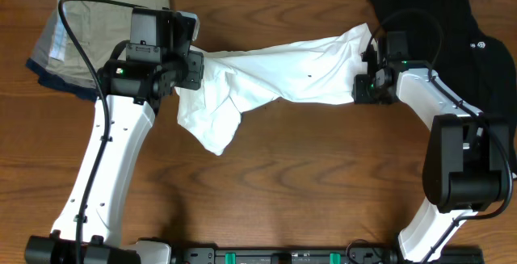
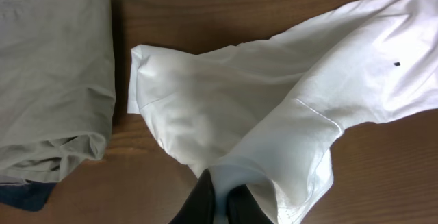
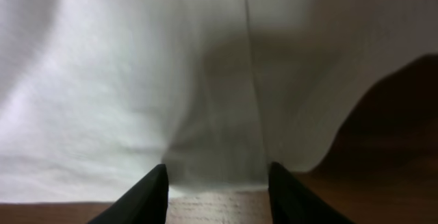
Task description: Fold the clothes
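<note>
Finds the white T-shirt (image 1: 275,74) stretched as a twisted band across the far half of the table (image 1: 307,183), one end beside the folded khaki pile (image 1: 97,30) at the far left corner, the other near the black garment (image 1: 436,14) at the far right corner. Pinched at the left end by the left gripper (image 2: 220,200), closed tight on a bunched fold. Straddled at the right end by the right gripper (image 3: 217,183), jaws apart with only a thin hem edge between them and not yet clamped.

Likely ways to go wrong from here:
- Closing on too little cloth and losing the hem at the first pull.
- Catching or dragging the black garment along with the shirt.
- Pulling against the left grip and tightening the twist instead of spreading the body flat.
- Leaving the loose lobe sagging toward the near edge tucked under, spoiling any fold made over it.
</note>
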